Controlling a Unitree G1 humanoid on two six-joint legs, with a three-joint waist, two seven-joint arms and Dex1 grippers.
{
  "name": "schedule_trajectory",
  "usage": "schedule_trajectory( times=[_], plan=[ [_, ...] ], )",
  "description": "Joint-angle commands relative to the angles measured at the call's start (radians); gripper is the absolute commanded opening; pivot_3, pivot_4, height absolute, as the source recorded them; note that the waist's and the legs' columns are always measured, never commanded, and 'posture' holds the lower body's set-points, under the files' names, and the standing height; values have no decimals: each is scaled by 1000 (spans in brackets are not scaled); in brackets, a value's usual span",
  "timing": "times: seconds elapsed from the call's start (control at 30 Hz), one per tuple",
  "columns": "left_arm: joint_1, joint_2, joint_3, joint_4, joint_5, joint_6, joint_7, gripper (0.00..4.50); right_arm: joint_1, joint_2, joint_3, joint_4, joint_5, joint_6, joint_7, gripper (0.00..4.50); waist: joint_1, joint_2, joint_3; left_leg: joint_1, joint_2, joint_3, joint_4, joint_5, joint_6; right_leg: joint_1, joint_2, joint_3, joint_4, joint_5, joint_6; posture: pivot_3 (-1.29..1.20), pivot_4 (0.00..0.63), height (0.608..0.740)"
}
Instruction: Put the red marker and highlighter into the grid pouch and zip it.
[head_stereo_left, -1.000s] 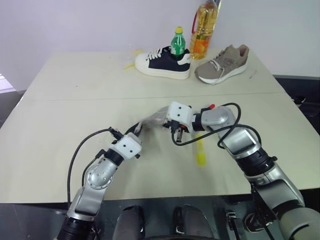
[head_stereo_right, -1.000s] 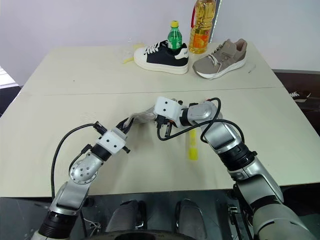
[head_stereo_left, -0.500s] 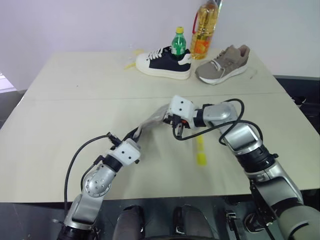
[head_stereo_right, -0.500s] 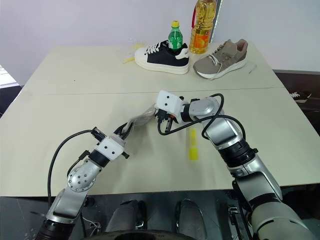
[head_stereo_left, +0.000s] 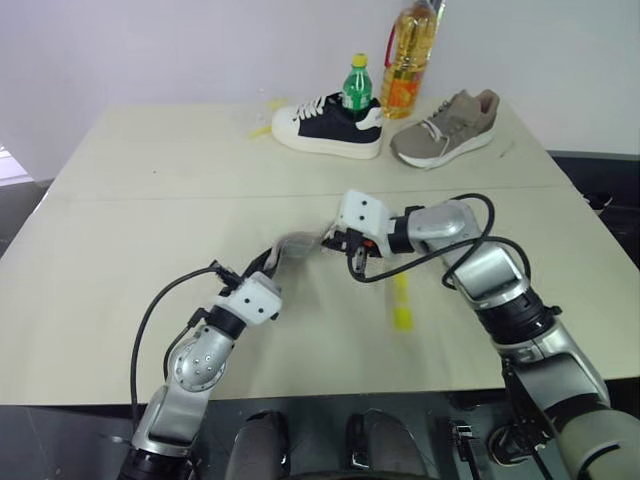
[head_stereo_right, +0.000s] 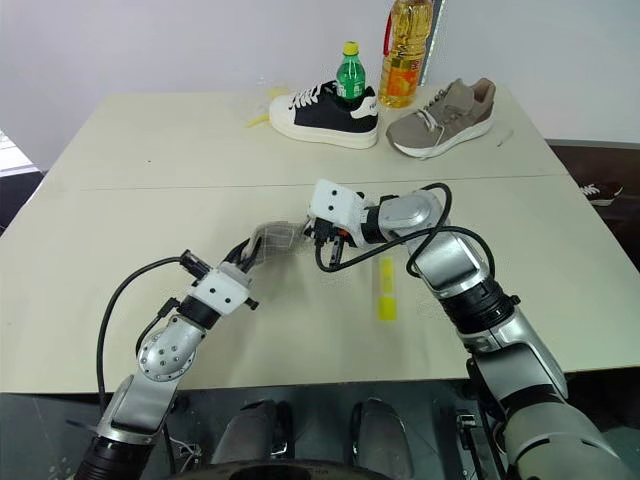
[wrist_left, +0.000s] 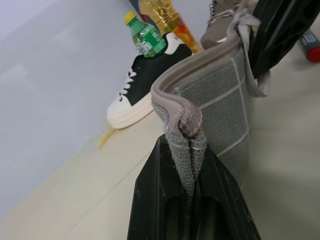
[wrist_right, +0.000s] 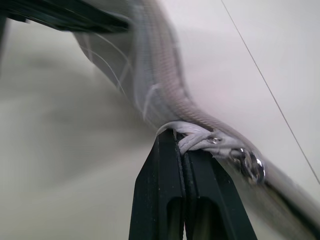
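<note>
The grid pouch (head_stereo_left: 296, 245) hangs just above the table, stretched between both grippers. My left gripper (wrist_left: 183, 146) is shut on the pouch's folded end, below and left of the right hand. My right gripper (wrist_right: 183, 141) is shut on the white pull cord at the zipper end (head_stereo_left: 335, 240). The highlighter (head_stereo_left: 401, 300), bright yellow, lies on the table under my right forearm, apart from the pouch. The red marker's cap (wrist_left: 310, 50) peeks out past the right gripper in the left wrist view.
At the table's far edge stand a black-and-white shoe (head_stereo_left: 325, 125), a green bottle (head_stereo_left: 356, 82), a bottle of yellow oil (head_stereo_left: 409, 55) and a tan shoe (head_stereo_left: 445, 128). A yellow scrap (head_stereo_left: 260, 128) lies left of the shoes. A seam (head_stereo_left: 150, 197) crosses the table.
Both grippers keep their hold. The pouch, pulled up into a steeper slant half a second ago, now hangs lower and flatter between them.
</note>
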Motion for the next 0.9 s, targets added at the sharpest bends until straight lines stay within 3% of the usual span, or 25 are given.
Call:
schedule_trajectory(
  times=[0.03,0.53,0.9],
  plan=[
    [-17,-8,-24,-18,12,-10,1,0,-7,17,11,-93,33,-8,20,30,0,0,0,0,0,0,0,0,0,0,0,0,0,0,0,0,150,702],
    [-19,2,-44,-34,-8,-28,-26,0,-28,57,67,-138,37,3,19,30,0,0,0,0,0,0,0,0,0,0,0,0,0,0,0,0,150,702],
    [37,54,-21,-109,-196,37,-182,0,-38,3,69,-30,-29,-56,17,30,0,0,0,0,0,0,0,0,0,0,0,0,0,0,0,0,150,702]
  ],
)
